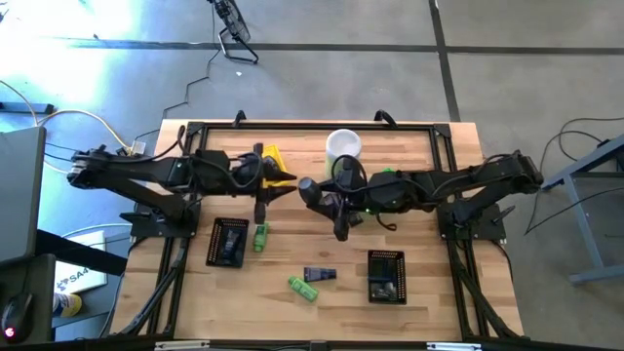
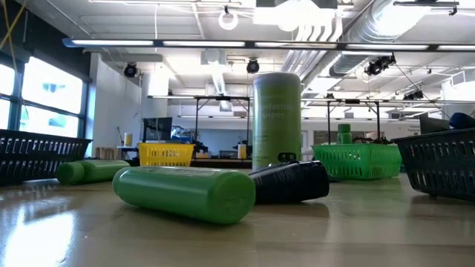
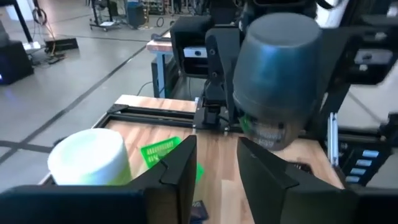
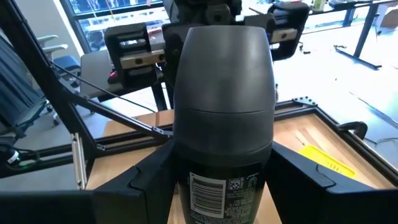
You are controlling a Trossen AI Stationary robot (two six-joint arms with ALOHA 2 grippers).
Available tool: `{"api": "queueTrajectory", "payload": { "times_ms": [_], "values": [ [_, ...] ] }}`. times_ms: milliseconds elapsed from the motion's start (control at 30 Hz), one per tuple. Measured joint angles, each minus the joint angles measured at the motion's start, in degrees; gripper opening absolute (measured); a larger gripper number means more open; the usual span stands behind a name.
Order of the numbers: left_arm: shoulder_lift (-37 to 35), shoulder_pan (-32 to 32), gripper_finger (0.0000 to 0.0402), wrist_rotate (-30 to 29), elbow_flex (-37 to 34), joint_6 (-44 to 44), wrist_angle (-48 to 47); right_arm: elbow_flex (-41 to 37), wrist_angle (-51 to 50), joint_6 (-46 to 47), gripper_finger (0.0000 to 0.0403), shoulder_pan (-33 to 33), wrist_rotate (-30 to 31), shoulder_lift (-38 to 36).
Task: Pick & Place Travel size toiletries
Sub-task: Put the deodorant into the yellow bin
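The dark grey deodorant stick (image 4: 222,118) is up in the air over the middle of the table, clamped between the fingers of the right gripper (image 4: 222,186). In the right wrist view it stands along the gripper's line, rounded cap end pointing away from the wrist, barcode label end down between the fingers. From above (image 1: 310,191) it's only a dark blob at the arm's tip, so its tilt is hard to judge there.

The left gripper (image 3: 216,168) sits just across from it, fingers parted with nothing between them, the stick's cap looming right in front.

On the table, a green bottle (image 2: 185,193) lies on its side, long axis running across the low view, with a dark navy tube (image 2: 291,182) lying touching its end. Another green bottle (image 2: 93,171) lies further left, also on its side. From above, that same one (image 1: 260,237) sits beside the left black mesh tray (image 1: 227,243).

The tall pale-green canister (image 2: 276,119) stands upright behind, white lid on top. The yellow tray (image 1: 270,160) is mostly hidden under the left arm; the green tray (image 2: 356,161) is half hidden too. What's in the right black tray (image 1: 386,277) I can't make out.
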Motion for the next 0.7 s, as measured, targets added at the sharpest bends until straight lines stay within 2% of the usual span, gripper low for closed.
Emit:
{"api": "queueTrajectory", "payload": {
  "times_ms": [133, 433, 600, 700],
  "values": [
    [1.0, 1.2, 0.0151, 1.4, 0.0, -3.7, 3.7, 0.0, 0.4, -0.2, 0.0208, -0.1, 0.0, 0.0],
    [1.1, 3.8, 0.0266, 12.3, 0.0, -4.0, 6.2, 0.0, 1.7, -1.7, 0.021, 0.1, -0.6, 0.0],
    [1.1, 3.4, 0.0297, 19.7, 0.0, -4.0, 9.4, -0.1, 3.4, -3.6, 0.021, 0.1, 0.1, -0.7],
    [1.1, 3.5, 0.0301, 21.5, 0.0, -4.0, 12.3, -0.1, 4.7, -4.9, 0.021, 0.1, 0.5, -1.8]
  ]
}}
